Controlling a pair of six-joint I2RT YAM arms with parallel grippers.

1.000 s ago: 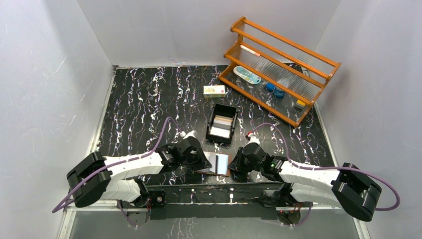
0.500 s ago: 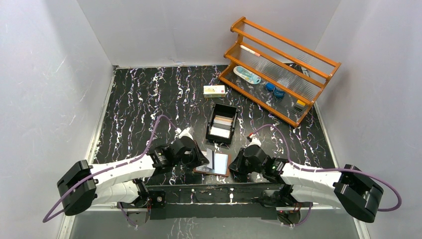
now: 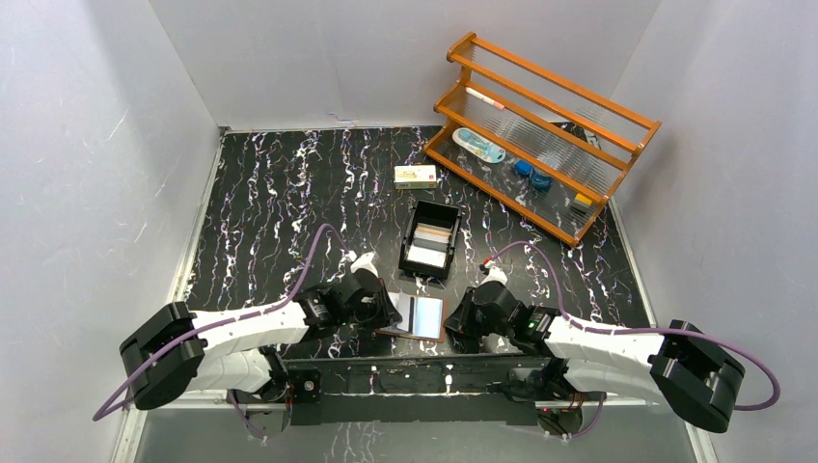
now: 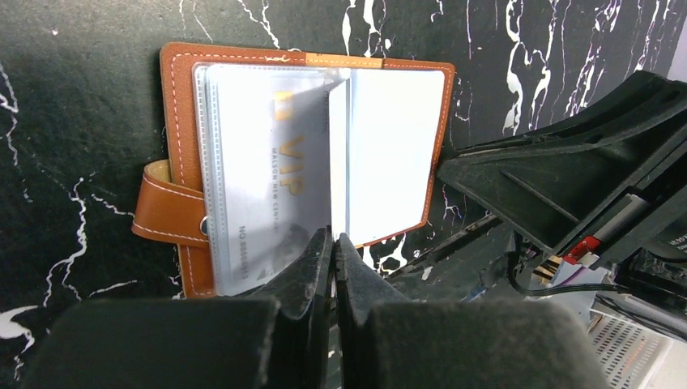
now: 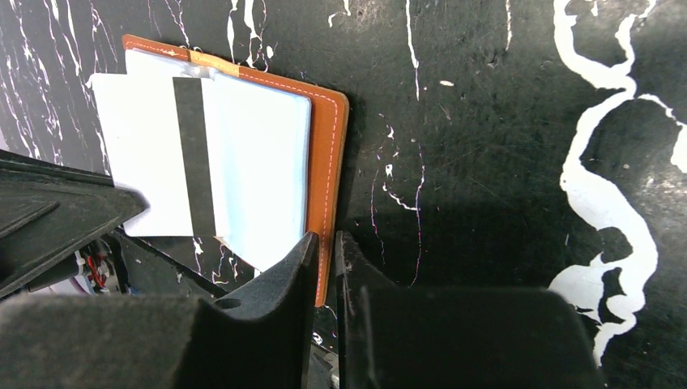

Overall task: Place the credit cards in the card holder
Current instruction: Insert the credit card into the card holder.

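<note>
The brown card holder [image 3: 413, 335] lies open near the table's front edge, between both grippers. In the left wrist view its clear left pocket holds a silver VIP card [image 4: 267, 178], and the snap tab [image 4: 166, 215] sticks out to the left. My left gripper [image 4: 333, 237] is shut on a white credit card [image 4: 339, 162], held edge-on over the holder's fold. That card's black stripe faces the right wrist camera [image 5: 193, 154]. My right gripper [image 5: 326, 241] is shut on the holder's right edge [image 5: 328, 162], beside a pale blue card [image 5: 259, 170].
A black tray [image 3: 406, 249] with more pale cards [image 3: 430, 247] stands just behind the holder. A white-and-yellow carton [image 3: 415, 175] lies further back. An orange wooden rack [image 3: 540, 135] with small items fills the back right corner. White walls close in on three sides.
My left gripper has turned slightly with the white card, so the card's striped face now stands over the holder's fold. The right gripper has stayed on the holder's edge.
</note>
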